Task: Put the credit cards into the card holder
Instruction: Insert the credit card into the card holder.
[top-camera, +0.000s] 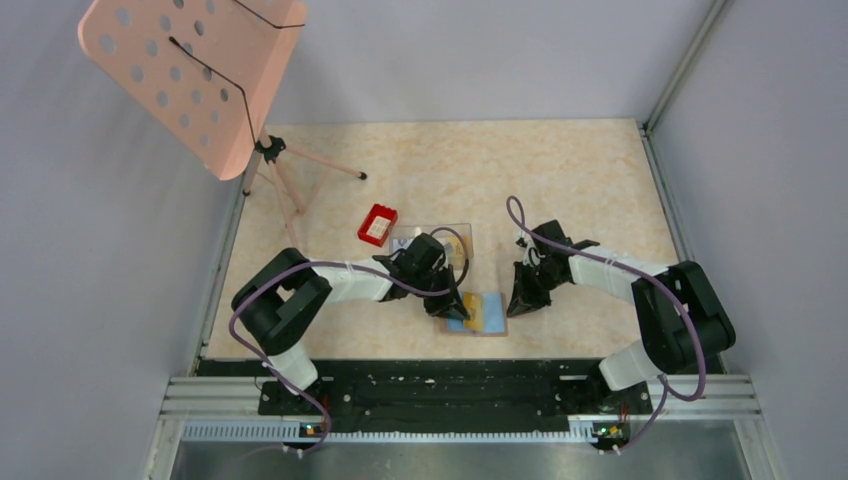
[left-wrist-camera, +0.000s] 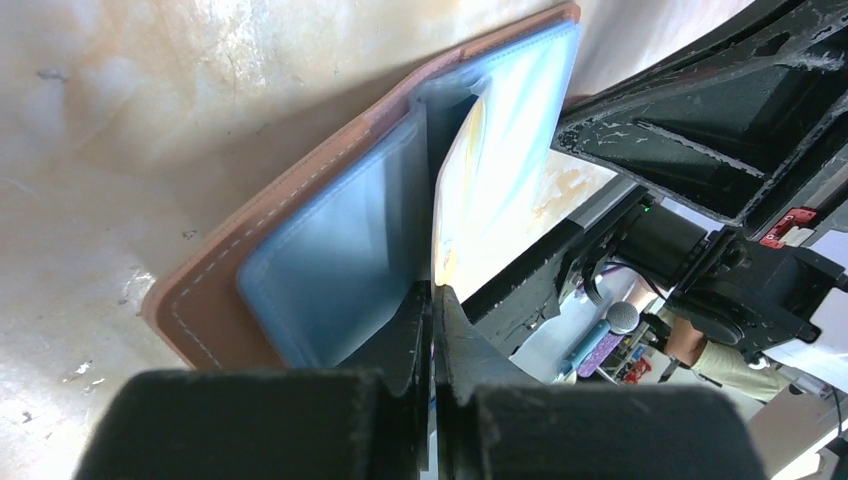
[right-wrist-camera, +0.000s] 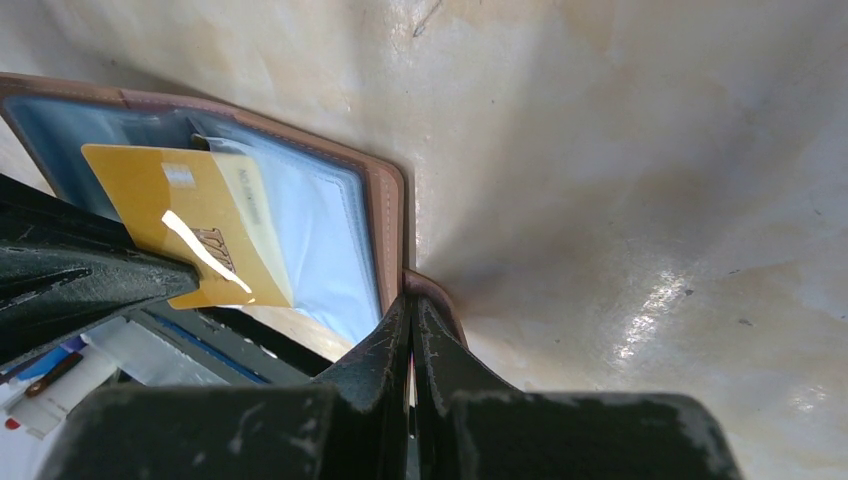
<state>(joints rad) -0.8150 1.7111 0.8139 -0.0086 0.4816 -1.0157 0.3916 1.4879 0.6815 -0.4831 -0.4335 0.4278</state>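
The card holder (top-camera: 493, 322) lies open near the table's front edge, tan outside, blue lining up. My left gripper (top-camera: 447, 307) is shut on a yellow-orange credit card (top-camera: 471, 307) over the wallet's left half. In the left wrist view the gripper (left-wrist-camera: 433, 292) pinches the card (left-wrist-camera: 500, 170) edge-on, its far end at a blue pocket (left-wrist-camera: 340, 260). In the right wrist view the card (right-wrist-camera: 190, 210) stands slanted with its far corner in a pocket. My right gripper (right-wrist-camera: 411, 300) is shut on the wallet's tan right edge (right-wrist-camera: 392, 230); it also shows in the top view (top-camera: 520, 303).
A small red tray (top-camera: 377, 225) and a clear plastic box (top-camera: 440, 238) sit just behind the left gripper. A pink perforated stand (top-camera: 190, 70) on a tripod occupies the back left corner. Grey walls enclose the table (top-camera: 580, 180).
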